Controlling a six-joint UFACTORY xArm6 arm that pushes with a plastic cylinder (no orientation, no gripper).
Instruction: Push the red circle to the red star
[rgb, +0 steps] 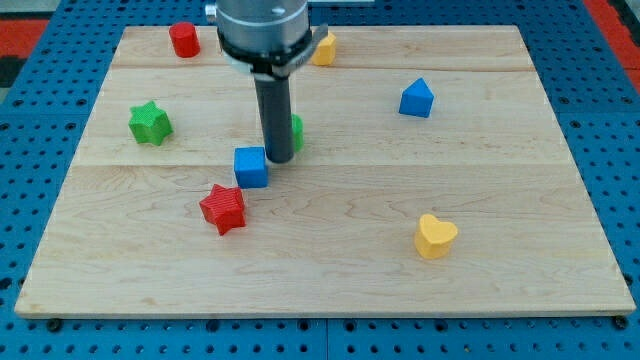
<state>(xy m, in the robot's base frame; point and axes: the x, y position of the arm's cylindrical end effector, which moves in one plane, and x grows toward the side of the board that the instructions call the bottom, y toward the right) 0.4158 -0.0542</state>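
The red circle (184, 39) stands near the board's top left corner. The red star (223, 208) lies left of the board's middle, toward the bottom. My tip (279, 160) rests near the board's middle, just right of a blue cube (251, 166) and in front of a green block (295, 131) that the rod partly hides. The tip is far to the lower right of the red circle and up and right of the red star.
A green star (150, 123) lies at the left. A yellow block (323, 49) sits at the top, partly behind the arm. A blue triangular block (416, 98) is at the upper right. A yellow heart (435, 236) is at the lower right.
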